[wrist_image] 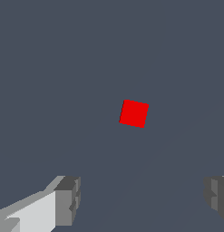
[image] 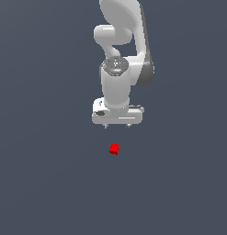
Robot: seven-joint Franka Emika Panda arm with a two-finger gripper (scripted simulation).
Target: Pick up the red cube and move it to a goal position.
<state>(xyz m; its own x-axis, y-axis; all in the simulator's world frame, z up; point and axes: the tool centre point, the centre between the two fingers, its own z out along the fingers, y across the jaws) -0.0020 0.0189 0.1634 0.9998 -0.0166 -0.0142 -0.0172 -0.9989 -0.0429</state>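
Fingers (wrist_image: 68, 199) of your gripper (wrist_image: 140, 201) stand spread wide in the wrist view, one grey pad at each lower corner of the picture, with bare floor showing between them and nothing held. You can see that the gap between the pads is far broader than the red cube (wrist_image: 134, 113), which lies ahead of them on the dark grey floor (wrist_image: 50, 68), clear of both pads and turned a little askew to the line between them.

From the exterior view, your gripper (image: 116, 125) hangs pointing straight down, its two short fingertips just visible under the broad white hand. The red cube (image: 114, 149) rests on the floor (image: 41, 183) below the hand, near it but apart, roughly under the gap between the fingertips and slightly toward the exterior view's left of centre. Above the hand, you see the white wrist rise into the arm (image: 122, 46), which bends and climbs out of the top of the picture. The cube is the only coloured thing against the flat slate ground, and it sits untouched.
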